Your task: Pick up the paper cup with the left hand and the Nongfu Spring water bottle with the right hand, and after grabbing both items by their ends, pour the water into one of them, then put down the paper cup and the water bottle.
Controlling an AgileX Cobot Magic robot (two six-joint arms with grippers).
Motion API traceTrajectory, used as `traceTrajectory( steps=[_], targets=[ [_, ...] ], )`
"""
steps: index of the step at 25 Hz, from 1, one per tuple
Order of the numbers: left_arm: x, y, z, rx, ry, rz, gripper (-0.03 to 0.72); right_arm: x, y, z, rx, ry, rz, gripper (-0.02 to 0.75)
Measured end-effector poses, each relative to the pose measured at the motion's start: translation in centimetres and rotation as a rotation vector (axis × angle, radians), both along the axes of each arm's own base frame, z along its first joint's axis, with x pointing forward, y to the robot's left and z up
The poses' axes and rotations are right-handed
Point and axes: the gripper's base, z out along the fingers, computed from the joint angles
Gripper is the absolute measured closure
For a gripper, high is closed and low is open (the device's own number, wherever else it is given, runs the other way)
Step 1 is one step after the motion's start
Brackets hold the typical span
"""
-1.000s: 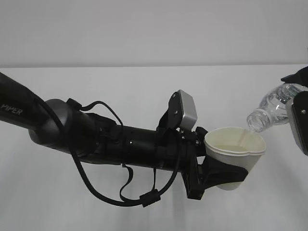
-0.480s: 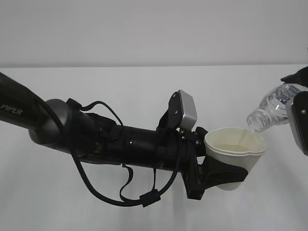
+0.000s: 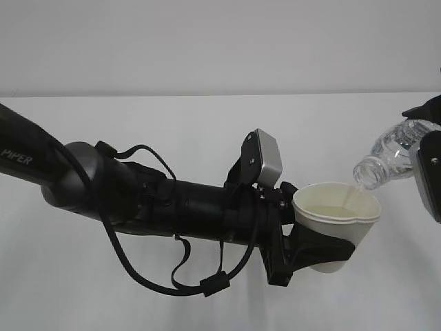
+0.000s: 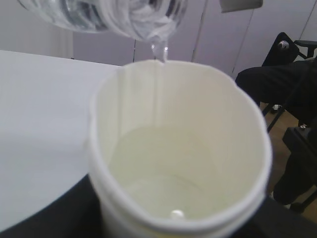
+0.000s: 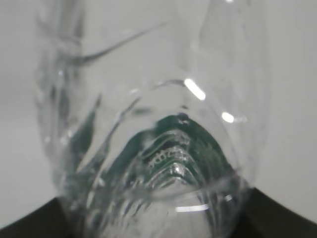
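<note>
Bottle mouth [image 3: 365,172] crowds cup rim [image 3: 336,201]; table [image 3: 172,124] behind seemingly open.

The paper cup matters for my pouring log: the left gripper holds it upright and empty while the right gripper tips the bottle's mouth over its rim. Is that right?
Not quite: the paper cup is not empty. The left wrist view shows water pooled in its bottom and a thin stream falling from the bottle. The rest holds: the left gripper holds it upright while the right gripper tips the bottle over its rim.

White "PIPER" lettering on the left arm [image 3: 41,162]
</note>
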Motion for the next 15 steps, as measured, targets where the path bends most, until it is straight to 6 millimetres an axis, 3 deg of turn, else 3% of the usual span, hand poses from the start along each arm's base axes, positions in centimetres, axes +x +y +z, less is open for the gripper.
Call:
traceTrajectory(
  steps=[15],
  targets=[
    [0.0,0.0,0.0,0.0,0.0,0.0,0.276,0.0,0.0,0.0,0.0,0.0,0.0,0.328]
  ],
)
